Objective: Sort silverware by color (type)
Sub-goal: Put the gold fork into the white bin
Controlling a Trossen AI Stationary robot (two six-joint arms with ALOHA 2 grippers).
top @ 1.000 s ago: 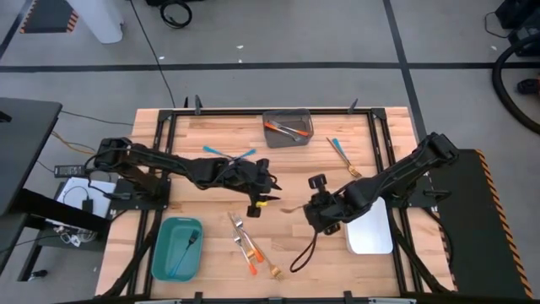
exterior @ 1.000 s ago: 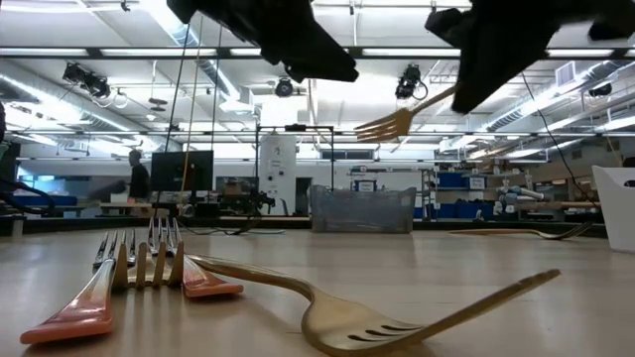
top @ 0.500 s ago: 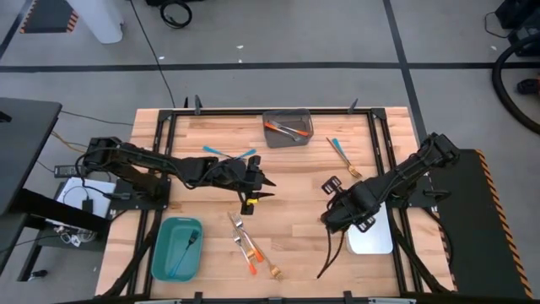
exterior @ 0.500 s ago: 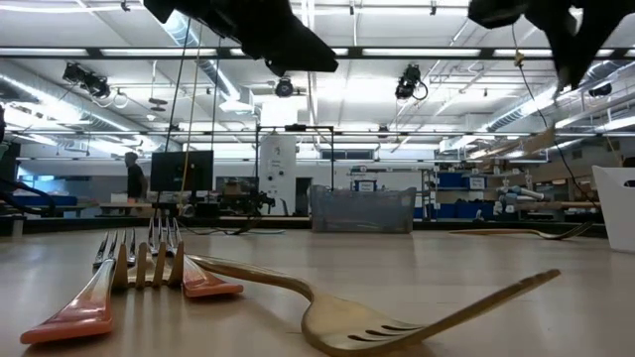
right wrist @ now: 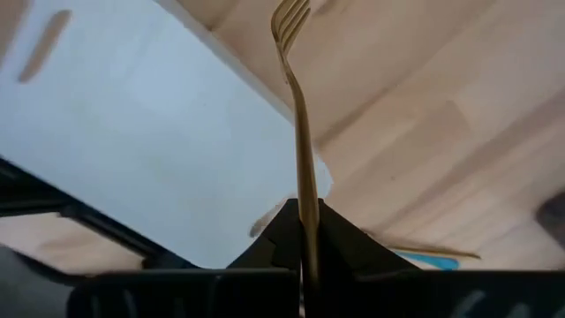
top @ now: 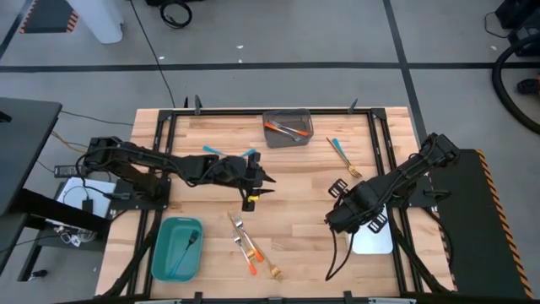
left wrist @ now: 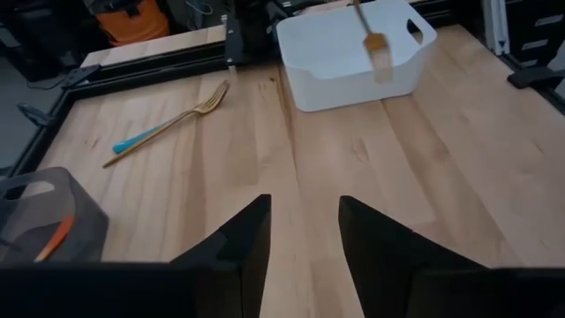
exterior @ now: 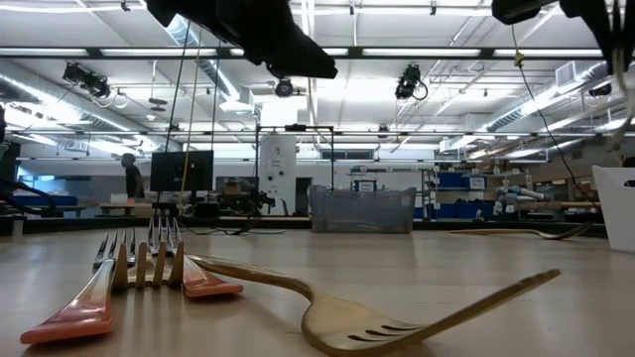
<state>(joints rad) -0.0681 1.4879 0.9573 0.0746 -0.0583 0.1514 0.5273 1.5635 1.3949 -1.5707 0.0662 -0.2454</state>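
Clearly the right gripper (right wrist: pixel 305 256) is clamping a gold fork (right wrist: pixel 298 132) by its handle, jaws pressed tight around it, tines pointing out ahead over the near wall of the white bin (right wrist: pixel 132 150). That hold is leaving the head free to drop in first, which suits a release into the bin (the gold pieces seem to belong there). In the high view this gripper (top: pixel 350 211) is hanging at the bin's inner edge (top: pixel 377 243), at the table's right side, so little travel looks needed, though the rim is close beneath the fork.

Meanwhile the left gripper (left wrist: pixel 303 231) is hovering with its fingers spread and nothing between them, above bare wood near the table's middle (top: pixel 257 181). Open board is lying ahead of it. A blue-handled piece (top: pixel 342 154) is resting against a gold fork between the grey bin (top: pixel 288 128) and the white one, with room round the pair. Several orange-handled pieces (top: pixel 249 247) are lying bunched near the front edge, beside the teal bin (top: pixel 162 253); their closeness could hinder a clean pick.
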